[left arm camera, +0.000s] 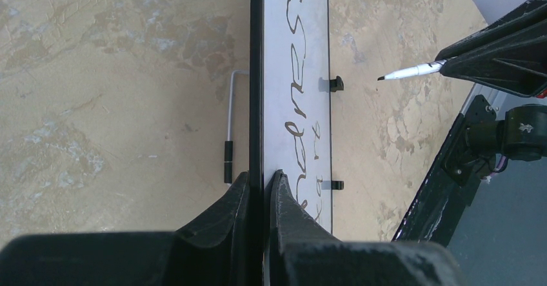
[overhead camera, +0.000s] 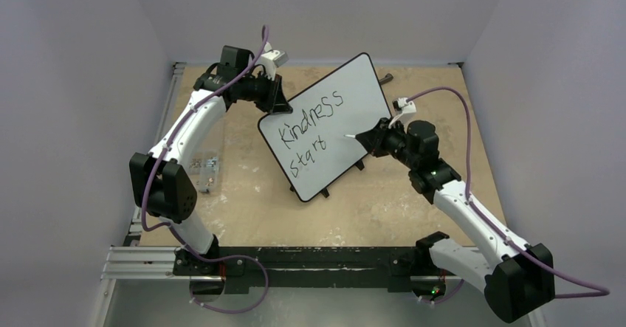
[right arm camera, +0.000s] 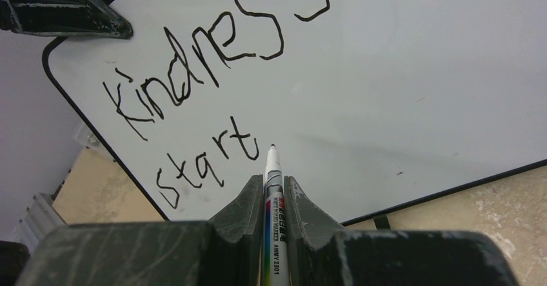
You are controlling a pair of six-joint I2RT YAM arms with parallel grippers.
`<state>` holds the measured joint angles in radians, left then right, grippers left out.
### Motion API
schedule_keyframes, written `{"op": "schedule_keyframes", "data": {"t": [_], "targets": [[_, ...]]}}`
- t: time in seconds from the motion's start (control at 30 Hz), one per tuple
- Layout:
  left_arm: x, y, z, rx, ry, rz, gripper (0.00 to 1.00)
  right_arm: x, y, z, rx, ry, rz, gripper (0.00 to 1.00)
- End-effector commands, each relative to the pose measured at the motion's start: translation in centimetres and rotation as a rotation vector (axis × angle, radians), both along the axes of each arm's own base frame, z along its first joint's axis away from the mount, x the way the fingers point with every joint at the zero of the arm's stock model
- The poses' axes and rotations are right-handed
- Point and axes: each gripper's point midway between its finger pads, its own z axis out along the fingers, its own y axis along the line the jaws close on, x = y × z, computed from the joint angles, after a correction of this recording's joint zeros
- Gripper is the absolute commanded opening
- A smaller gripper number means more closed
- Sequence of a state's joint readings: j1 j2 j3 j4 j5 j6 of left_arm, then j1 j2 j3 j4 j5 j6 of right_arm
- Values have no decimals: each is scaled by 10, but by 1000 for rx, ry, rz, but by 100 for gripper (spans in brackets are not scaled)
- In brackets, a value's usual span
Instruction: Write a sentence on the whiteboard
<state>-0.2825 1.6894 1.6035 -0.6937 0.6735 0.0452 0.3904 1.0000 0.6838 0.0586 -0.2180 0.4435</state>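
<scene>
Rim of whiteboard pinched in left gripper. Clamped in right gripper: marker, tip just off whiteboard, beside "start" of sentence. Beige table under whiteboard, pale walls around.

The left gripper grips the whiteboard; the right gripper holds a marker beside the sentence ("Kindness start").

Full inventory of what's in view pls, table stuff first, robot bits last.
whiteboard: 1, white with black rim, standing mid-table
sentence: 2 lines, black, "Kindness" over "start", on the board
marker: 1, white with black tip, tip short of the board, after "start"
whiteboard stand leg: 1, silver with black sleeve, on the table behind the board
small parts: count unclear, clear/metallic, table's left side
table: 1, tan
arms: 2, white and black
left gripper: black, shut on the whiteboard's rim
right gripper: black, shut on the marker
</scene>
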Motion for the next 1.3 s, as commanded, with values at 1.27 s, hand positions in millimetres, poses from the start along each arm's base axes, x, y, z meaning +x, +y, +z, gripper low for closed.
{"op": "schedule_keyframes", "data": {"t": [1.27], "targets": [[-11, 4, -20, 142, -17, -61, 0, -16, -4, 15, 75, -17, -11, 0]]}}
